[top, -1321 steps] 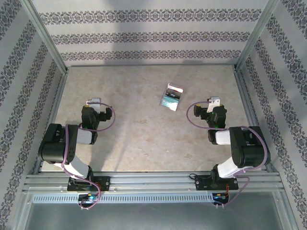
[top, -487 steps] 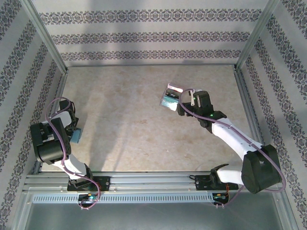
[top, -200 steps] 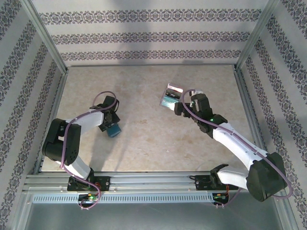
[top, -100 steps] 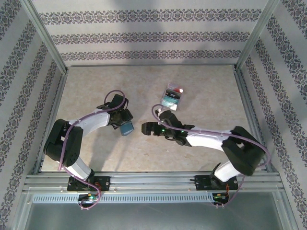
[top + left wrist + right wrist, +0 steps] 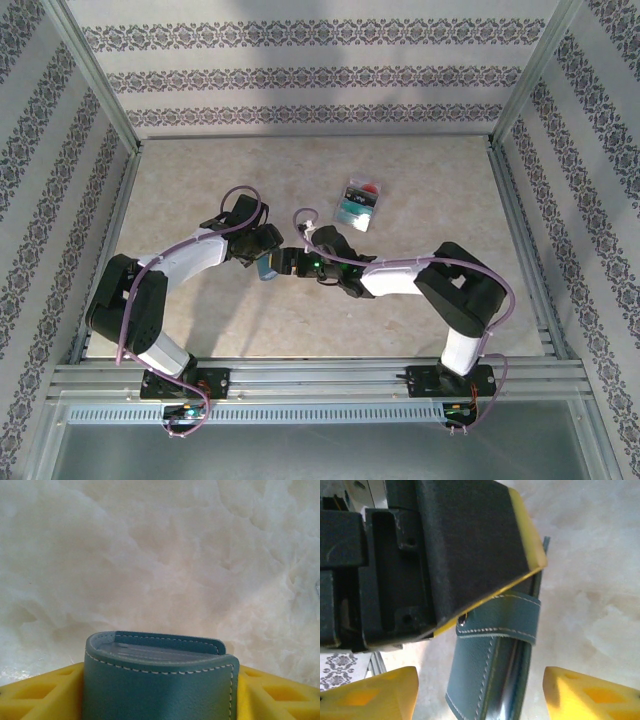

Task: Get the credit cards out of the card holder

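The left gripper [image 5: 259,259] is clamping the folded card holder [image 5: 159,680] and holding it up off the table [image 5: 190,190], in the middle of the work area. A couple of seconds ago it was holding the holder well out to the left, so the arm has brought it in to meet the other arm. In the left wrist view, pale layered edges are showing inside the holder's open top. I am reading these as cards still sitting in their slots, though their colours are not showing.

Just to the right of the card holder, the right gripper [image 5: 291,264] is arriving. A second ago it was up at the loose cards beyond the holder; now it is facing the holder end-on. Its wrist view is showing its two yellow fingertips [image 5: 370,695] standing one on each side of the holder's lower end, with a gap on both sides. The jaws are therefore apart and gripping nothing, though they are narrowing. Above them, the left gripper's black finger [image 5: 470,540] is pressing the holder's face next to the strap tab [image 5: 500,617].

Farther back and to the right of the card holder, the credit cards [image 5: 357,203] are lying in a small stack on the table, teal and white with a red patch now peeking out at the far end.

The arms seem to be setting up another extraction: one steadying, one pinching.
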`<action>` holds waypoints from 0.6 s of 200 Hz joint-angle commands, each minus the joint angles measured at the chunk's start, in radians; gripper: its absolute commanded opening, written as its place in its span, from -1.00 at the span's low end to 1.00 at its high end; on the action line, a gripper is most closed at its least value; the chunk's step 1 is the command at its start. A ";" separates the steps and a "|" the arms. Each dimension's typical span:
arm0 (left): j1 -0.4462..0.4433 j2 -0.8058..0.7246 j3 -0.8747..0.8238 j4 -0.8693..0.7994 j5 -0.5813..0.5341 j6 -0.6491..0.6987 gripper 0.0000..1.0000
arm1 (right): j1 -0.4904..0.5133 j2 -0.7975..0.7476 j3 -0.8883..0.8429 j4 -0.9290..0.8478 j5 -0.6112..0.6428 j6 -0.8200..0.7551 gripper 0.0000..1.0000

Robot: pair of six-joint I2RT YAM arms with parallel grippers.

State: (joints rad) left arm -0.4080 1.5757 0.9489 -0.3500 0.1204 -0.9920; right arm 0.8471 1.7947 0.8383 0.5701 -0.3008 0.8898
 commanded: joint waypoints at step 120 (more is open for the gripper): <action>-0.025 -0.078 0.013 0.059 0.009 -0.002 0.84 | -0.024 0.026 -0.047 0.165 -0.031 0.050 -0.64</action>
State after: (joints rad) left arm -0.4198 1.5513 0.9489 -0.3271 0.1314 -1.0016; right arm 0.8383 1.8294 0.8192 0.6498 -0.3088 0.9379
